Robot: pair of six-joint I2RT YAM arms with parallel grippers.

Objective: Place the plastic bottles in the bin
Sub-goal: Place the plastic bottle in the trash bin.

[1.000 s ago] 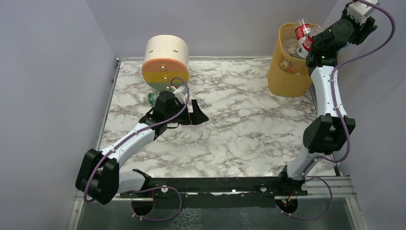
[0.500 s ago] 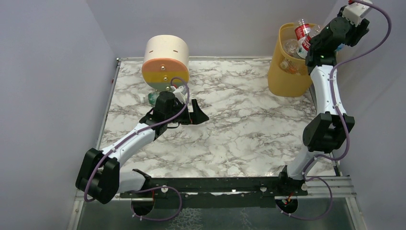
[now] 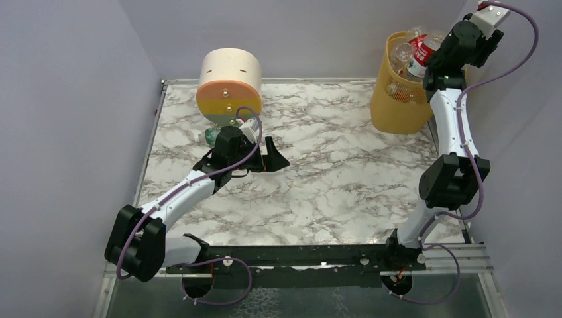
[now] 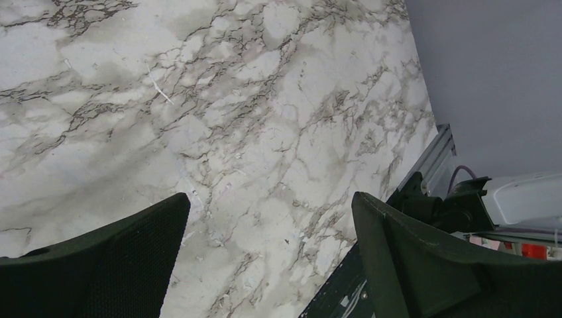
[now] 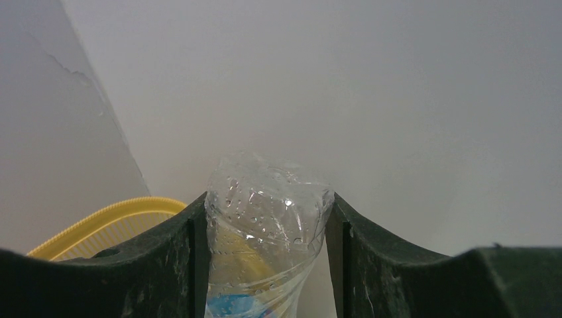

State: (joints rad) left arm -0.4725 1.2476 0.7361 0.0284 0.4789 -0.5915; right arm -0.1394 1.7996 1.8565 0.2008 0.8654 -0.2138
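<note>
Clamping a clear bottle (image 5: 268, 192) in right gripper (image 5: 264, 212) above the heaped bin (image 3: 397, 106), with left gripper (image 4: 268, 199) agape, green bottle (image 3: 211, 136) outstanding at 10 o'clock

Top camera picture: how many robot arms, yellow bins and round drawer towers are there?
White-and-black robot arms: 2, the left arm and the right arm
Tall translucent yellow-orange plastic bin: 1
Round cream, orange, yellow and green drawer unit: 1
Total: 4

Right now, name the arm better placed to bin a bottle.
The right arm: its jaws are shut on a clear bottle beside the bin; the left arm hangs far off, jaws open and empty over the table.
</note>
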